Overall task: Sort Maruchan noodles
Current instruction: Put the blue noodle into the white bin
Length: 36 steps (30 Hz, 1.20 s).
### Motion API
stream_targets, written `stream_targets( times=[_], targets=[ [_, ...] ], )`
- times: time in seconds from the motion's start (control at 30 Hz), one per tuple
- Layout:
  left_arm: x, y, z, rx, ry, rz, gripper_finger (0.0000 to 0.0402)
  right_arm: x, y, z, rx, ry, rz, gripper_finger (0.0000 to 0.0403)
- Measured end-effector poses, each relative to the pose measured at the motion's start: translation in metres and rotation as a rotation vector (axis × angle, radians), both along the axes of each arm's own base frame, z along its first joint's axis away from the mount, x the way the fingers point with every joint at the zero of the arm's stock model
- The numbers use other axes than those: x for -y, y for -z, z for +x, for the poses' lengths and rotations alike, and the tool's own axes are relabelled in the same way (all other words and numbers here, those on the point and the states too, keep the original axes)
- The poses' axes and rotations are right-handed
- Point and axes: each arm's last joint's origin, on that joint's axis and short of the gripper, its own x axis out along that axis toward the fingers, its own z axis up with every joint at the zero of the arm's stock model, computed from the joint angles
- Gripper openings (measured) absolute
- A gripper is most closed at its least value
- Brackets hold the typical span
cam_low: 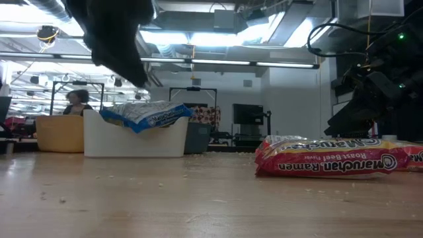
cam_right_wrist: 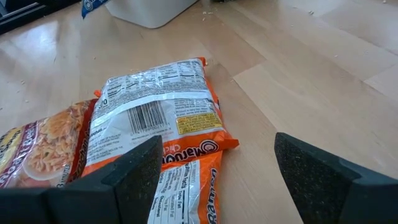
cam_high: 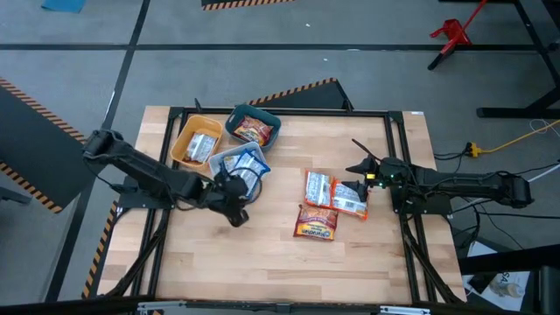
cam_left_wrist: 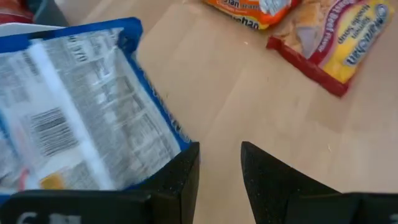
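Three Maruchan packets lie flat on the table's right half: an orange-silver one (cam_high: 318, 188) (cam_right_wrist: 155, 112), an orange one (cam_high: 350, 201) partly under it, and a red one (cam_high: 317, 221) (cam_low: 324, 158). My right gripper (cam_high: 357, 166) (cam_right_wrist: 217, 171) hangs wide open just right of them, touching nothing. Blue-white packets (cam_high: 247, 164) fill the white bin (cam_low: 135, 139); the top one (cam_low: 147, 114) (cam_left_wrist: 81, 112) rests across its rim. My left gripper (cam_high: 238, 213) (cam_left_wrist: 221, 171) is at the bin's near side, narrowly open, with nothing between its fingers and one finger close by that packet's edge.
A yellow bin (cam_high: 185, 149) holding a silver-orange packet and a teal bin (cam_high: 254, 129) holding a red one stand at the table's far left, next to the white bin. Bare wood lies along the near edge. A person shows in the room behind (cam_low: 78, 100).
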Motion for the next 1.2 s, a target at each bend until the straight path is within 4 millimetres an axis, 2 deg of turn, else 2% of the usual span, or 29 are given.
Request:
stream_targets(
  times=[0.17,0.3,0.57,0.77,0.93,1.2],
  targets=[
    [0.0,0.027,0.011,-0.119,-0.015,0.03,0.0111,0.0,0.0,0.0,0.0,0.001,0.002,0.0296],
    [-0.005,0.037,0.011,-0.194,-0.036,0.037,0.0111,0.0,0.0,0.0,0.001,0.003,0.005,0.0296],
    [-0.023,0.038,0.001,-0.296,-0.134,0.127,0.0111,0.0,0.0,0.0,0.001,0.004,0.007,0.0296],
    [-0.035,0.037,0.001,-0.302,-0.183,0.155,0.0111,0.0,0.0,0.0,0.001,0.004,0.007,0.0296],
    [-0.042,0.027,-0.005,-0.288,-0.208,0.164,0.0111,0.0,0.0,0.0,0.001,0.004,0.007,0.0296],
    [-0.057,0.011,-0.019,-0.288,-0.285,0.274,0.0111,0.0,0.001,0.0,-0.011,0.004,0.01,0.0296]
  ],
)
